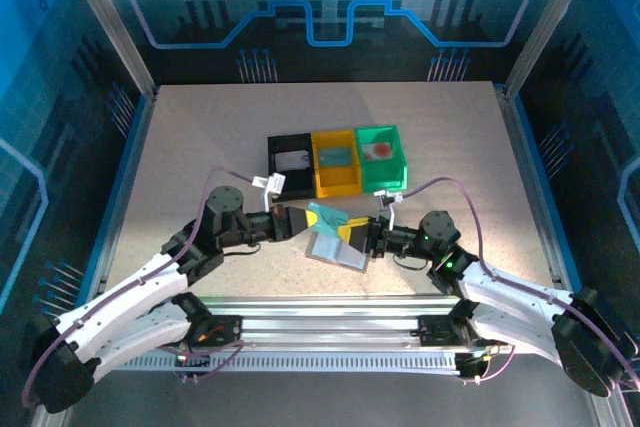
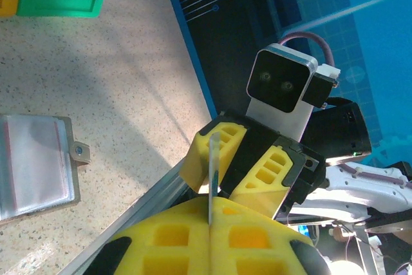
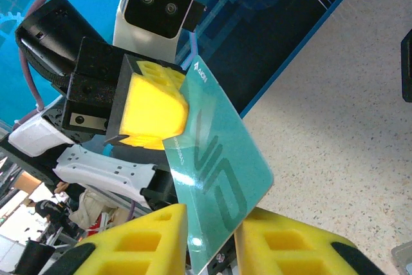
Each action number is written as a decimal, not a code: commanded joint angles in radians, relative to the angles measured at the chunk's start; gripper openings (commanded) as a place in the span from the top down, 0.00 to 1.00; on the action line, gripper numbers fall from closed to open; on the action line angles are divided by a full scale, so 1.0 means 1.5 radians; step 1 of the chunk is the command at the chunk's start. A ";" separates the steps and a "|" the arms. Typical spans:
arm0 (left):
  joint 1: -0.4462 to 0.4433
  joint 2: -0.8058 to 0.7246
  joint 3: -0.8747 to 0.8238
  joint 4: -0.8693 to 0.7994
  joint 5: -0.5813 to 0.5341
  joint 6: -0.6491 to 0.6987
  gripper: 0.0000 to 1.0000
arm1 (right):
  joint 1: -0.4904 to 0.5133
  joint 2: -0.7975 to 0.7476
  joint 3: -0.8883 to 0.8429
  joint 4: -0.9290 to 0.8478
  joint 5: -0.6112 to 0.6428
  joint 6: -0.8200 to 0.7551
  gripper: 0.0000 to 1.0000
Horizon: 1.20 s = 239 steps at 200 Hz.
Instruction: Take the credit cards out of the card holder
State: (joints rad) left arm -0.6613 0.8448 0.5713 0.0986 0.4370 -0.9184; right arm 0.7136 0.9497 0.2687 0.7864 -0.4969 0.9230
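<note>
You're seeing a teal credit card [image 1: 325,215] hanging tilted off the table [image 1: 200,147], close by the grey card holder [image 1: 338,250], which is lying open, pockets up.

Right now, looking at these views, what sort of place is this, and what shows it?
Probably a robot lab work cell: a metal-framed enclosure with blue printed panels, and colour-coded bins on a speckled table.

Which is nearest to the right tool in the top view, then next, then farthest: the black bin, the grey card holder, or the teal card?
From the right tool:
1. teal card, between its fingers, on its left.
2. grey card holder, on the table right beside it.
3. black bin, left end of the bin row.
</note>
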 commanded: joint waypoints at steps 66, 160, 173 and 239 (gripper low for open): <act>-0.003 0.010 0.013 -0.029 -0.011 0.029 0.85 | 0.010 -0.002 0.052 -0.005 0.012 -0.044 0.93; 0.050 -0.030 0.220 -0.441 -0.198 0.290 0.01 | -0.083 -0.061 0.215 -0.443 0.022 -0.168 1.00; 0.050 -0.058 0.213 -0.460 -0.282 0.317 0.01 | -0.106 -0.045 0.271 -0.548 0.025 -0.210 1.00; 0.052 -0.136 0.143 -0.463 -0.489 0.341 0.01 | -0.173 0.167 0.544 -0.901 0.096 -0.350 1.00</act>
State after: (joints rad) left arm -0.5915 0.6510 0.7826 -0.5400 -0.1547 -0.4641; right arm 0.4782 1.1057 0.9844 -0.3027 -0.4042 0.4946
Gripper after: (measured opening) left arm 0.991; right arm 0.039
